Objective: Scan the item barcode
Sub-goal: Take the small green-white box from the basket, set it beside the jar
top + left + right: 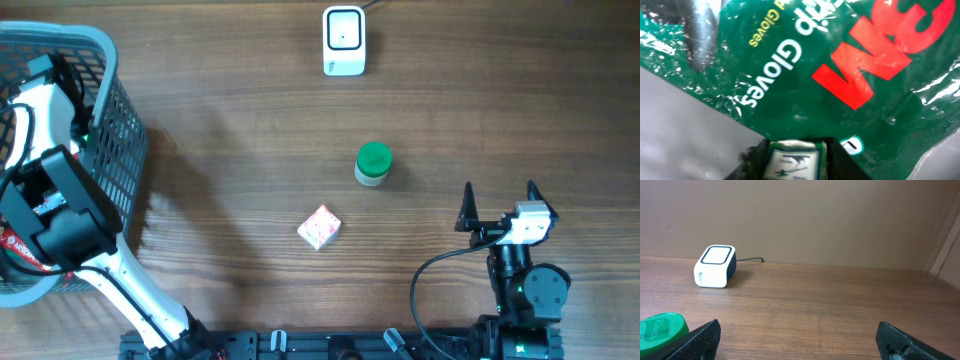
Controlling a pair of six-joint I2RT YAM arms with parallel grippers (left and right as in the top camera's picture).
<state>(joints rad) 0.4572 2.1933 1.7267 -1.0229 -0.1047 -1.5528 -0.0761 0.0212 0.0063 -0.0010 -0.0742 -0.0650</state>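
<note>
Far left, the grey mesh basket (110, 110) stood on the worktop (230, 150) with the left arm reaching down into it. Inside, the left claw (796, 162) was pinched on a small white-and-green carton (795, 155). Its dark fingers (752, 160) pressed against both sides, and a green glove pack (790, 65) with red lettering lay right behind. Out on the bare wood, a pink-patterned box (319, 228) lay near the centre. The white scanner (344, 40) stood at the far edge, well apart from the basket. A green-lidded jar (373, 164) stood between the scanner and the box. Far right, the right claw (500, 198) hung wide open, holding nothing.
</note>
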